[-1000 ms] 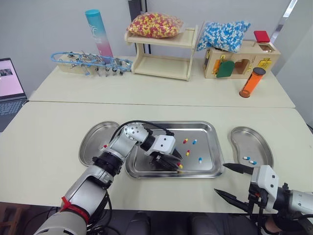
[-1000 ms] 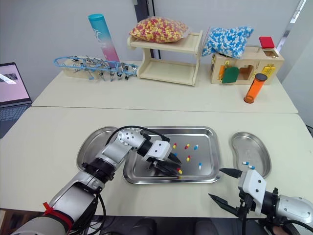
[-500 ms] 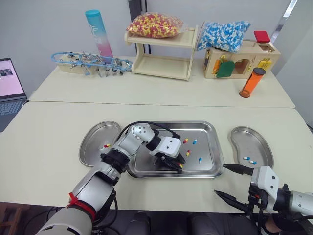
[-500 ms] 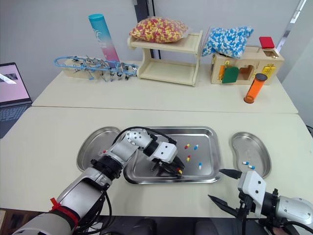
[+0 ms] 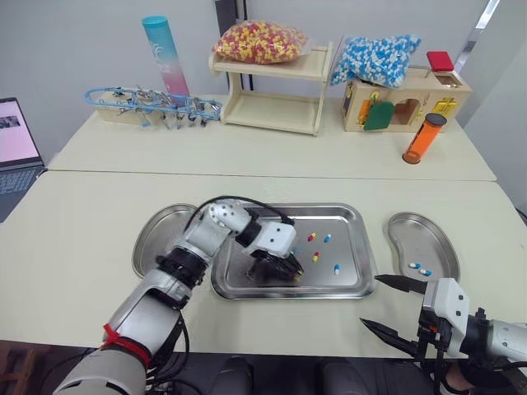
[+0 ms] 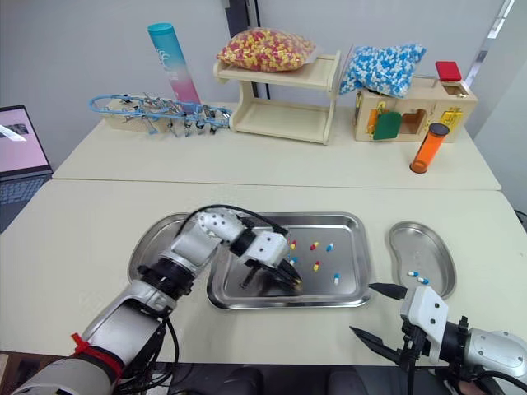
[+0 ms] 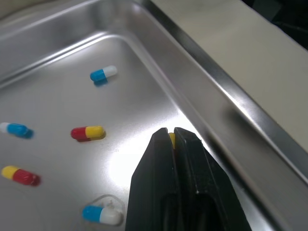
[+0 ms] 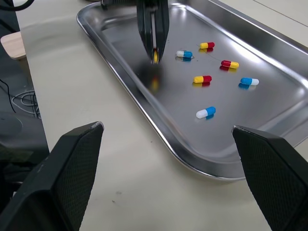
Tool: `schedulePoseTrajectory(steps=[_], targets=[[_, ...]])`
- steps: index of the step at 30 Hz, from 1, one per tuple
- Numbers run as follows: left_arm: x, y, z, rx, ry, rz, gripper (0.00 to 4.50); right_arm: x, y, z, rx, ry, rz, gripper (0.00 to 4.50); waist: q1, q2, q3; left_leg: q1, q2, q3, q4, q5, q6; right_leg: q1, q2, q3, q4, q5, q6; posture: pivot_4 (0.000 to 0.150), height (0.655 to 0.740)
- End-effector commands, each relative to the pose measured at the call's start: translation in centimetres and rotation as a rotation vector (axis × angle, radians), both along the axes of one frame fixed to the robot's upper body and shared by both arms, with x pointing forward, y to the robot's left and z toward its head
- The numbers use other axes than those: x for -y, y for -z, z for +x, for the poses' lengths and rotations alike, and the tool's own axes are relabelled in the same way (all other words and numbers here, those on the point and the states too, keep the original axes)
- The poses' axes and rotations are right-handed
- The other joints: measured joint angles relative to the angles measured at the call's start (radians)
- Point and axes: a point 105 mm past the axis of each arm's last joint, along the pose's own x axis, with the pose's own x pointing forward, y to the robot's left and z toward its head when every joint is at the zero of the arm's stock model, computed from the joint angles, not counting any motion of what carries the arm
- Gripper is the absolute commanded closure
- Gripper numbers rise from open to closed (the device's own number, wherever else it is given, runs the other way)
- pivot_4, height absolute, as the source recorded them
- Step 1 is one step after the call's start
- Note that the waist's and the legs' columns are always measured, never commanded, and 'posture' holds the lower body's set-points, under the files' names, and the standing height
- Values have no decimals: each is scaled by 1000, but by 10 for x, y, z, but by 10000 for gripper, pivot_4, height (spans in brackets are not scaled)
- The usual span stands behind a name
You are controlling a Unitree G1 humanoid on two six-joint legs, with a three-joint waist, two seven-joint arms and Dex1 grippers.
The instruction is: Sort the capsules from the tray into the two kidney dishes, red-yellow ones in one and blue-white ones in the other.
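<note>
Left claw [image 7: 171, 131]: we're pinching a red-yellow capsule [image 7: 172, 139] in the tray [image 5: 329, 209].
Right claw [image 5: 370, 301]: hovering spread.
Right kidney dish [image 5: 412, 226]: holding two blue-white capsules [image 5: 420, 268].

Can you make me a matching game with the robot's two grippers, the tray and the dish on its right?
1. left gripper
2. right gripper
3. right kidney dish
4. tray

A. holds two blue-white capsules
B. shut on a yellow-ended capsule
C. open, over the table by the tray
D. holds mixed capsules of both colours

Pairs: 1-B, 2-C, 3-A, 4-D.
</note>
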Motion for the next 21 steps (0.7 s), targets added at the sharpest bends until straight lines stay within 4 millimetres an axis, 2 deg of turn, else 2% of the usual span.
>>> schedulePoseTrajectory(steps=[1,4,8,12,14,17,21], targets=[[-16,-42,-3,-39,-102,-119,44817,-4,-12,-1,47,-25,0,0,0,0,0,0,0,0,0,0,0,0,0,0,0,0,0,1500,7400],[-41,-57,-3,-79,-255,-151,44817,-8,-15,1,56,-38,8,0,-6,0,0,1,0,0,0,0,0,0,0,0,0,0,0,1500,7400],[-97,-66,-2,-118,-558,-159,44817,-18,-25,5,84,-85,30,0,-17,1,0,1,0,-1,-1,0,0,0,0,0,1,0,0,1500,7400],[-170,-72,1,-95,-944,-202,44817,-30,-36,8,102,-169,51,0,-22,0,0,1,0,-1,-1,0,0,0,0,0,0,0,0,1500,7400],[-198,-70,1,-117,-1111,-233,44817,-36,-42,12,116,-204,69,0,-20,0,0,1,0,-1,-1,0,0,0,0,0,0,0,0,1500,7400],[-224,-55,-5,-126,-1241,-206,44817,-43,-47,16,125,-244,80,0,-17,0,0,1,0,-1,-1,0,0,0,0,0,1,0,0,1500,7400],[-234,-36,-12,-156,-1316,-175,44817,-43,-48,21,123,-270,74,0,0,-1,1,0,0,-1,-1,0,0,-2,0,-1,0,0,0,1500,7400]])
